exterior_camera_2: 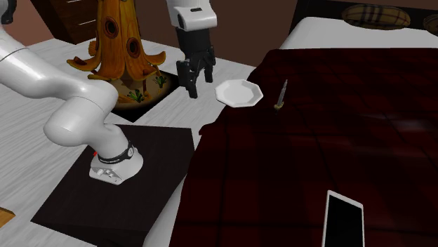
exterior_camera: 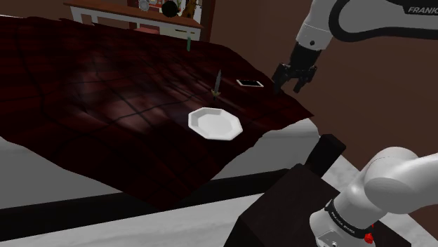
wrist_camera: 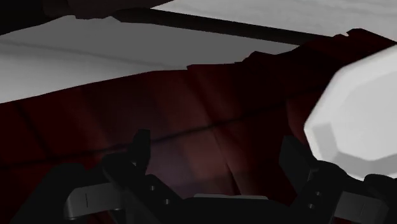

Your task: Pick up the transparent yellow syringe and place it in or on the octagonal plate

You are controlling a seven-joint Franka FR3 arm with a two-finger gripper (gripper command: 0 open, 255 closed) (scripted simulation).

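Hovering right of the shoulder view's centre with jaws spread and empty, the gripper (exterior_camera: 290, 84) has grasped nothing yet: the syringe (exterior_camera: 217, 83) lies on the dark bedspread (exterior_camera: 105, 84) just above the white octagonal plate (exterior_camera: 215, 123).

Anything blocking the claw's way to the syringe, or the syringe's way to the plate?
Nothing visible does. From the open claw, only the low octagonal plate lies before the syringe, which rests just beside it. The phone lies well aside.

**Around the bed**

A dark red checked bedspread (exterior_camera: 105, 84) covers the bed and hangs over its edge. A white-framed phone (exterior_camera_2: 343, 219) lies flat on it. On the pale floor (exterior_camera_2: 42, 133) stands an orange tree-shaped piece (exterior_camera_2: 119, 42). Beyond the bed, a wooden shelf (exterior_camera: 133, 14) carries small items.
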